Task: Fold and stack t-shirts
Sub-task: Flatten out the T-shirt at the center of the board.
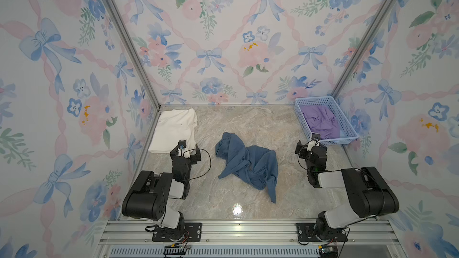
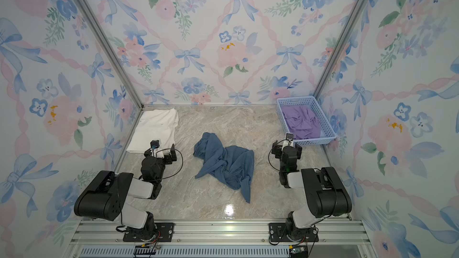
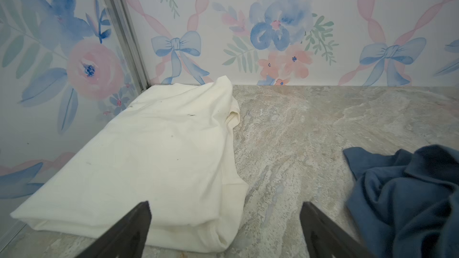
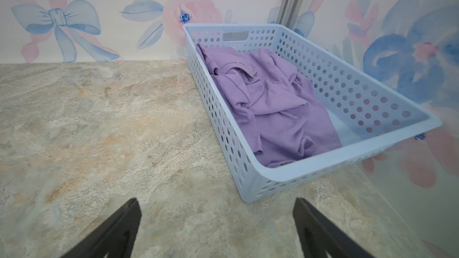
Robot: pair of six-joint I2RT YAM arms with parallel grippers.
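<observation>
A dusty slate-blue t-shirt [image 1: 248, 165] [image 2: 226, 165] lies crumpled in the middle of the marble table, and its edge shows in the left wrist view [image 3: 407, 194]. A cream-white t-shirt [image 1: 173, 130] [image 2: 155, 130] [image 3: 154, 165] lies folded flat in the back left corner. My left gripper [image 1: 186, 151] [image 2: 161, 152] [image 3: 224, 204] hangs open at the near edge of the cream shirt, with nothing between its fingers. My right gripper [image 1: 310, 146] [image 2: 285, 146] [image 4: 217, 199] is open and empty over bare table, just in front of the basket.
A light-blue perforated basket [image 1: 335, 141] [image 2: 313, 142] [image 4: 323, 162] stands in the back right corner with a crumpled purple shirt [image 1: 321, 121] [image 4: 270, 105] inside. Floral walls with metal posts close the table on three sides.
</observation>
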